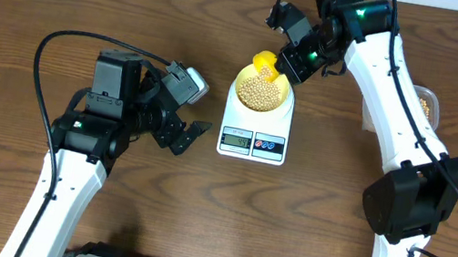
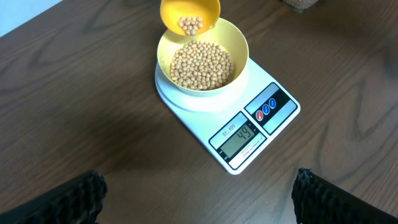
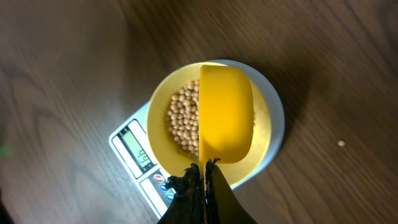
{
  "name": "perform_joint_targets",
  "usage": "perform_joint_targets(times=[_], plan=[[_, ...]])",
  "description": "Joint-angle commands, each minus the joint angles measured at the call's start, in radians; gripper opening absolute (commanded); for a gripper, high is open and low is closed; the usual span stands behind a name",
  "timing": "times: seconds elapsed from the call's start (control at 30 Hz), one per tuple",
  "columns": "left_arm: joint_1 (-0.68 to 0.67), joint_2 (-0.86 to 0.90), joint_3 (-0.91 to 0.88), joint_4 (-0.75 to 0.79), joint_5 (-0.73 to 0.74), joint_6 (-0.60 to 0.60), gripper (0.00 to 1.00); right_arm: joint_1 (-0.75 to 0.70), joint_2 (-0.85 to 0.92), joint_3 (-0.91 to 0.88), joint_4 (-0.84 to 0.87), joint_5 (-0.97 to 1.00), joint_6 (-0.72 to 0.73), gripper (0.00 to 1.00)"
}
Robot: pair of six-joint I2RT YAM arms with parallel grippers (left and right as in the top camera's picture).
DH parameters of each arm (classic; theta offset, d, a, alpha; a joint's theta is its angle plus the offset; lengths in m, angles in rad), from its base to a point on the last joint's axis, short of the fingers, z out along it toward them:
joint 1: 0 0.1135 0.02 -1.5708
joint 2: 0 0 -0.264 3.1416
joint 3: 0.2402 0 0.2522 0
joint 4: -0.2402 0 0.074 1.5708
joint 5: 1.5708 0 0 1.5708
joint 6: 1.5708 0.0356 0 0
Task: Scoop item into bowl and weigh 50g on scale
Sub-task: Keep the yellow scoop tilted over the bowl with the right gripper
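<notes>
Scale [image 2: 289,111] marked SF-400 reads 49 — right claw [image 3: 204,171] clamps scoop [image 3: 225,112], left claw [image 2: 198,186] apart.

Arms [image 1: 63,185] white w/ blk joints, blk cables [image 1: 41,62]; green LED [image 1: 359,13]; left claw [image 1: 189,137] blk, textured pads [image 2: 74,199].

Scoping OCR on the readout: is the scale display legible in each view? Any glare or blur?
Overhead: display is small, digits readable. Left wrist: display sharp, evenly lit, no glare, digits legible. Right wrist: display dim and skewed near the lower left, digits soft; the scoop is bright but not blown out.
</notes>
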Motion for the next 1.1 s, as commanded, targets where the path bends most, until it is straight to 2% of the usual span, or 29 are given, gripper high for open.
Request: perform_joint_targets(times=[0.0,0.57,0.93,1.07], plan=[[0.003,0.007,-0.004,0.001,0.005,0.010,0.97,0.000,-0.033,0.014,0.002,-0.066,-0.007,0.01],[0.003,0.007,-0.004,0.001,0.005,0.010,0.98,-0.071,-0.068,0.014,-0.046,-0.175,0.008,0.01],[0.003,0.007,-0.004,0.001,0.005,0.010,0.98,-0.007,-0.068,0.014,-0.068,0.025,0.008,0.01],[0.003,0.007,-0.004,0.001,0.005,0.010,0.97,0.012,-0.068,0.014,-0.061,0.031,0.003,0.01]])
